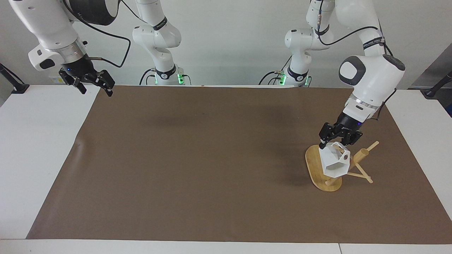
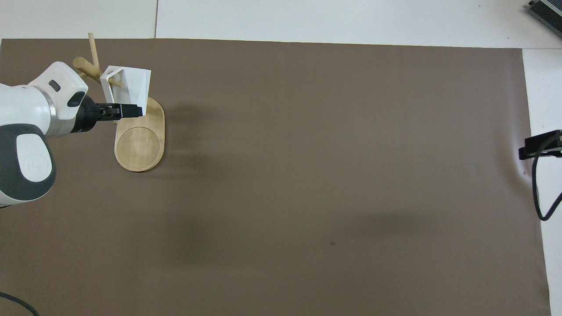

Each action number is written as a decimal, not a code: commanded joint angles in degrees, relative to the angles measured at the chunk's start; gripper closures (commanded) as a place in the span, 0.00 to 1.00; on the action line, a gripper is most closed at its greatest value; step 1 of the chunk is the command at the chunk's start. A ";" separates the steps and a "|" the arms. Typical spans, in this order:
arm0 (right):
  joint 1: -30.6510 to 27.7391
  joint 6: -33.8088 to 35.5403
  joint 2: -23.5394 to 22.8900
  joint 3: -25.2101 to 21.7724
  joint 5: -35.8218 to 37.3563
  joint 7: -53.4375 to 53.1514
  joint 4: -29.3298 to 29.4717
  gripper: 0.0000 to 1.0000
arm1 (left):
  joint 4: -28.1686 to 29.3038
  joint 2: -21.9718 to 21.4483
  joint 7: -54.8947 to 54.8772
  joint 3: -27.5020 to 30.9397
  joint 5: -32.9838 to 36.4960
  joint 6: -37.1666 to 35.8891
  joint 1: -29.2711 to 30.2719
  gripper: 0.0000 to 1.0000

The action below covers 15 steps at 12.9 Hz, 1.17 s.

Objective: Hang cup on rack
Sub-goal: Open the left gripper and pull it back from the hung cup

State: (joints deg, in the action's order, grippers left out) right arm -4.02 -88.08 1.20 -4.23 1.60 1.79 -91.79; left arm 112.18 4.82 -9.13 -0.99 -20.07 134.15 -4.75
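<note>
The white faceted cup (image 1: 332, 165) hangs tilted on a peg of the bamboo rack (image 1: 312, 164), with the peg through the hole in its handle. In the overhead view the cup (image 2: 129, 81) sits over the rack's oval base (image 2: 139, 142), at the end farther from the robots. My left gripper (image 1: 336, 143) is just above the cup's rim with its fingers apart, and shows as a dark bar in the overhead view (image 2: 131, 110). My right gripper (image 1: 94, 90) is open and empty, raised over the mat's edge at the right arm's end (image 2: 538, 147).
A brown mat (image 1: 197, 158) covers most of the white table (image 1: 35, 148). The rack's post (image 1: 362, 153) and thin pegs lean out toward the left arm's end of the table.
</note>
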 commanded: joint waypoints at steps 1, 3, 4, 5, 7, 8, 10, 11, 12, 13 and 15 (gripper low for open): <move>-0.11 -0.34 0.65 0.19 0.43 1.38 -0.58 0.00 | 0.41 -0.17 0.17 -0.24 -0.58 0.68 0.27 0.00; -0.03 -0.34 0.74 0.28 -0.01 1.47 -0.50 0.00 | 0.23 -0.17 0.17 -0.24 -0.58 0.59 0.27 0.00; 0.15 -0.17 0.82 0.36 -0.10 1.47 -0.50 0.00 | 0.06 -0.17 0.17 -0.24 -0.49 0.42 0.35 0.00; 0.15 0.01 1.17 0.63 -0.10 1.47 -0.41 0.00 | -0.03 -0.17 -0.01 -0.16 -0.49 -0.19 0.44 0.00; 0.24 0.10 1.44 0.89 -0.10 1.47 -0.32 0.00 | -0.29 -0.60 -0.19 -0.07 -0.23 -2.38 0.53 0.00; 0.32 0.10 1.44 0.89 -0.36 1.47 -0.41 0.00 | -0.73 -1.13 -0.10 0.10 0.21 -4.66 0.62 0.00; 0.50 0.10 2.05 0.89 -0.37 1.47 -0.32 0.00 | -1.35 -2.53 -0.01 0.90 0.99 -8.88 0.62 0.00; 0.50 0.10 2.14 0.81 -0.37 1.47 -0.41 0.00 | -1.35 -3.76 0.08 1.07 3.00 -10.47 0.62 0.00; 0.41 0.19 2.23 0.81 -0.37 1.47 -0.49 0.00 | -1.35 -5.07 0.08 1.07 5.46 -12.05 0.62 0.00; 0.41 0.19 2.23 0.81 -0.37 1.38 -0.50 0.00 | -1.35 -6.57 0.16 1.07 7.48 -14.24 0.53 0.00; 0.59 0.10 2.23 0.37 -0.37 1.47 -0.50 0.00 | -1.35 -8.77 0.86 1.16 10.91 -18.81 0.53 0.00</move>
State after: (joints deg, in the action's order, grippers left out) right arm -3.34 -88.00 2.62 -3.51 1.55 1.83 -91.66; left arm 110.42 -1.28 -9.10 0.28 -12.58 119.42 -4.73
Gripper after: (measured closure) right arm 0.000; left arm 0.000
